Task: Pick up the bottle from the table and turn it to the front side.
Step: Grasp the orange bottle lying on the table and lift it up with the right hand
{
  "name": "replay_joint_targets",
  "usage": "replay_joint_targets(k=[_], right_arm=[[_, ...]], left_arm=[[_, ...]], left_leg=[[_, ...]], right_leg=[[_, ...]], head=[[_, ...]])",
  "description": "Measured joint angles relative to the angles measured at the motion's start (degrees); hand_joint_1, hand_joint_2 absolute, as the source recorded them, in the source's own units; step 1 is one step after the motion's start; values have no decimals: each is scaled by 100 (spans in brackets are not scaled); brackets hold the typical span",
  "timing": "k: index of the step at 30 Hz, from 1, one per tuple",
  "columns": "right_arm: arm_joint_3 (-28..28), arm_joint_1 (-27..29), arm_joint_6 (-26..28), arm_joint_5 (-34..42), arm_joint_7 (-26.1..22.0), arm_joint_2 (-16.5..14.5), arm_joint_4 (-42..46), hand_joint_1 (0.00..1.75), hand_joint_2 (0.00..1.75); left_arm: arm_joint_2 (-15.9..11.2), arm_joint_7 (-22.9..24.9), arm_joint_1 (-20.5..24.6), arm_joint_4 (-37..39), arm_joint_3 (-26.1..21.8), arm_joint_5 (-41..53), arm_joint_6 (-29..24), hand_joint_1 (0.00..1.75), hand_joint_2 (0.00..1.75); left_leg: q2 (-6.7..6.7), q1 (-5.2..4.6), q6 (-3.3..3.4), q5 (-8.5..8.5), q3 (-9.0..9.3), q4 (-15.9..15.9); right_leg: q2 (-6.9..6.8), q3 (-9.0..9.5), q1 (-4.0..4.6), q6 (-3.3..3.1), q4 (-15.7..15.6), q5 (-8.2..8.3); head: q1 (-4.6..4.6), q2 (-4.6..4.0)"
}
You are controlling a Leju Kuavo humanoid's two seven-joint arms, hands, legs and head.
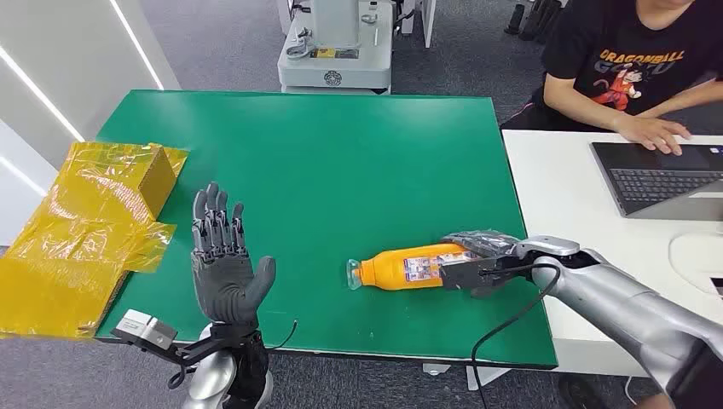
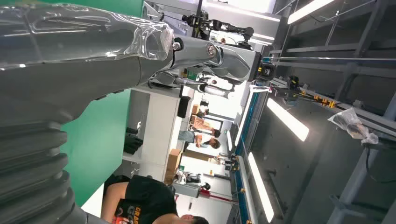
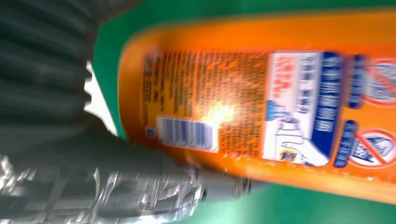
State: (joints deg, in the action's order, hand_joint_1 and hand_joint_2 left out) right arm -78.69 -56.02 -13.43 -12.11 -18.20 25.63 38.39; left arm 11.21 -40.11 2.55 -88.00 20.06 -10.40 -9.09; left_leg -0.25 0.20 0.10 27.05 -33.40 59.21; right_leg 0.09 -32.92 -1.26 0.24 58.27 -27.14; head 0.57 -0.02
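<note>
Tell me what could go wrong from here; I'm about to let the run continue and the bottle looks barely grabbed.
1. The right hand is at the base end of the lying orange bottle, so lifting may let the long cap end sag or slip out.
2. The right wrist view shows the back label with the barcode facing up, so a turn is still needed, and the smooth bottle could roll on the green table.

Left hand (image 1: pixel 223 271) raised, palm open, fingers apart; right hand (image 1: pixel 479 258) reaches forward, fingers open
</note>
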Motion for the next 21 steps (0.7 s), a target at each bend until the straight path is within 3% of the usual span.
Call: replay_joint_targets(k=[10, 12, 14, 16, 21], right_arm=[[124, 320, 410, -34, 33, -10, -109, 0, 175], [180, 375, 478, -66, 51, -9, -108, 46, 175], [255, 434, 560, -118, 58, -1, -87, 130, 175], [338, 505, 671, -184, 58, 20, -36, 172, 175], [557, 693, 927, -405, 69, 91, 139, 175, 175]], left_arm=[[0, 0, -64, 0, 0, 52, 14, 0, 175], [0, 0, -73, -1, 0, 59, 16, 0, 175], [0, 0, -84, -2, 0, 66, 17, 0, 175], [0, 1, -107, -7, 0, 74, 18, 0, 175], [-1, 0, -144, -43, 0, 81, 33, 0, 175]], left_leg=[[0, 0, 2, -1, 4, 1], [2, 0, 1, -1, 7, 1], [2, 1, 1, -2, 11, 1], [3, 1, 1, -2, 15, 1], [4, 1, 5, -5, 17, 2]], right_leg=[[0, 2, 0, 0, 0, 1], [2, 3, 0, -1, -1, 1], [4, 5, 0, -1, -1, 1], [5, 7, 0, -1, -1, 2], [6, 11, 0, -1, -1, 3]], head=[[-1, 0], [-1, 0], [-1, 0], [-1, 0], [-2, 0]])
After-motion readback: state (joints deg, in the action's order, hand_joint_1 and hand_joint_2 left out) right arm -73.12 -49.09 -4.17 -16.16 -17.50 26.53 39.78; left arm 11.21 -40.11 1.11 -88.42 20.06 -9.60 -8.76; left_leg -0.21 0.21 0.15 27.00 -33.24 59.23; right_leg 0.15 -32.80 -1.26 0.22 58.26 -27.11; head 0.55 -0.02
